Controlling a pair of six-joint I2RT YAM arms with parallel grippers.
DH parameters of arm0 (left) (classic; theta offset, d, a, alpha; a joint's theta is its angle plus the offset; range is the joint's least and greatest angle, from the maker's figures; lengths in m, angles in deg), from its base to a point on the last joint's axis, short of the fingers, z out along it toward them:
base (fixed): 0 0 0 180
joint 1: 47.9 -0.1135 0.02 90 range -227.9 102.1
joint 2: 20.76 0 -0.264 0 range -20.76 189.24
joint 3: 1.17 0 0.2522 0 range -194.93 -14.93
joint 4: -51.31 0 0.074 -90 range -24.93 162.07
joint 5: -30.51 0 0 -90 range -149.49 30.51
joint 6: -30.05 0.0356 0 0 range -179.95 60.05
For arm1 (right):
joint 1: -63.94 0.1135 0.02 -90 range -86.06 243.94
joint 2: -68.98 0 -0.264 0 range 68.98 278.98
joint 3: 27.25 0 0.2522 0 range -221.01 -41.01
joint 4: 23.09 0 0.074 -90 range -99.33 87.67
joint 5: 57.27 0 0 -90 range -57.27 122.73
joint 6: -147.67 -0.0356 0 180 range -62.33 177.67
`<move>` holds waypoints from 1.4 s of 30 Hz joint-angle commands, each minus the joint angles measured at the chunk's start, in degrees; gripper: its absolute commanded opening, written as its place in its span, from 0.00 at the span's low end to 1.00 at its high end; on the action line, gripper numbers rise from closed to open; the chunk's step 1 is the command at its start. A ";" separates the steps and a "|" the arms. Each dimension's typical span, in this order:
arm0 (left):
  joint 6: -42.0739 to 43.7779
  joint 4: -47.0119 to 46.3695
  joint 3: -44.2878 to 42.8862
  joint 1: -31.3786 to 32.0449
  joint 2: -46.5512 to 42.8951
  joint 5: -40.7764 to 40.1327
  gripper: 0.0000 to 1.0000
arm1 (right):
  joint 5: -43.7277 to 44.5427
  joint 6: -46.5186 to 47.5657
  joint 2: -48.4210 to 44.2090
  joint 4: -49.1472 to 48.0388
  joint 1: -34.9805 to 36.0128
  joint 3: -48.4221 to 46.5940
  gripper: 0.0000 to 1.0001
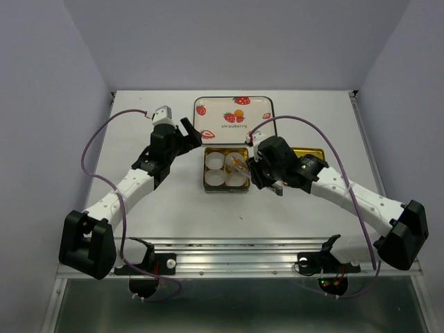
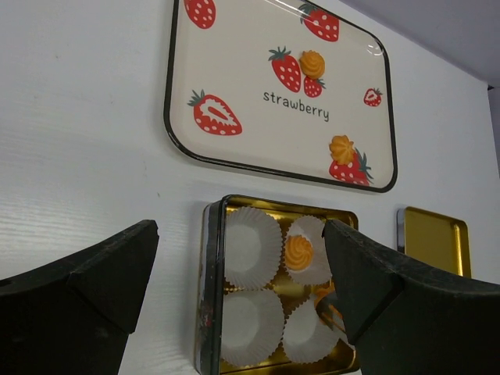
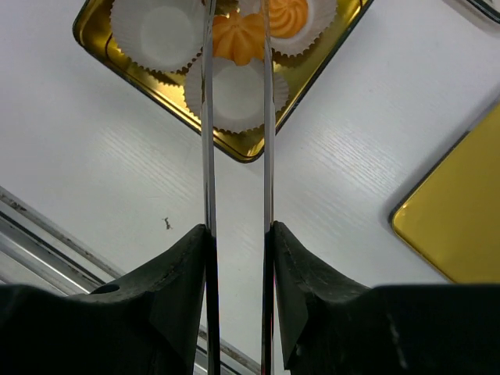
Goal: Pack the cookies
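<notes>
**Right hand and tin.** Nearest us, the right hand point(image 3: 237, 19) reaches the tin point(image 2: 209, 297) from its near-right side. Its two long thin blades are closed on a pinched cookie point(image 3: 238, 39), which touches both.

That cookie hangs over the tin's right half, at the seam between two paper cups. The far-right cup already holds a seated cookie point(image 2: 298, 251); the near-right cup point(image 3: 234, 94) is empty.

We judge that the coming move turns on this offset. The empty cup lies just back toward the wrist, along the blades' long axis, so a short retreat and a descent should serve. We cannot tell how high the cookie sits above the cups.

**Left hand.** Left of the tin and slightly beyond it, the left hand point(image 2: 241, 258) hovers, fingers wide apart, holding nothing.

**Lid.** Right of the tin, a gold lid point(image 2: 433, 238) lies on the tabletop point(image 1: 173, 215). The right arm partly covers it in the overhead view.

**Tray.** Beyond the tin, two loose cookies point(image 2: 312, 62) rest on the strawberry tray point(image 2: 234, 55); the right hand is the nearer to one of them.

**Occlusion.** In the left wrist view, a finger cuts off the pinched cookie.
</notes>
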 commanded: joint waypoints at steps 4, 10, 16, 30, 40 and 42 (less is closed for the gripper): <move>-0.25 -2.65 0.50 0.44 -2.37 0.37 0.99 | -1.49 1.66 -1.33 0.09 1.57 0.05 0.41; -0.42 -2.39 0.77 0.52 -2.99 -0.06 0.99 | -0.44 2.19 -0.01 2.99 1.57 -0.83 0.41; -0.69 -2.12 0.85 0.52 -3.08 -0.24 0.99 | -1.14 2.54 -0.36 3.70 2.09 -0.22 0.41; -1.04 -1.86 0.24 0.52 -2.55 -0.77 0.99 | -1.76 2.54 -1.51 3.70 2.09 1.01 0.41; -0.95 -1.86 0.41 0.52 -2.02 -0.68 0.99 | -1.49 2.37 -0.27 2.56 2.09 1.28 0.42; -0.86 -1.86 0.41 0.52 -2.11 -0.77 0.99 | -1.23 2.19 -0.10 2.29 2.09 1.37 0.42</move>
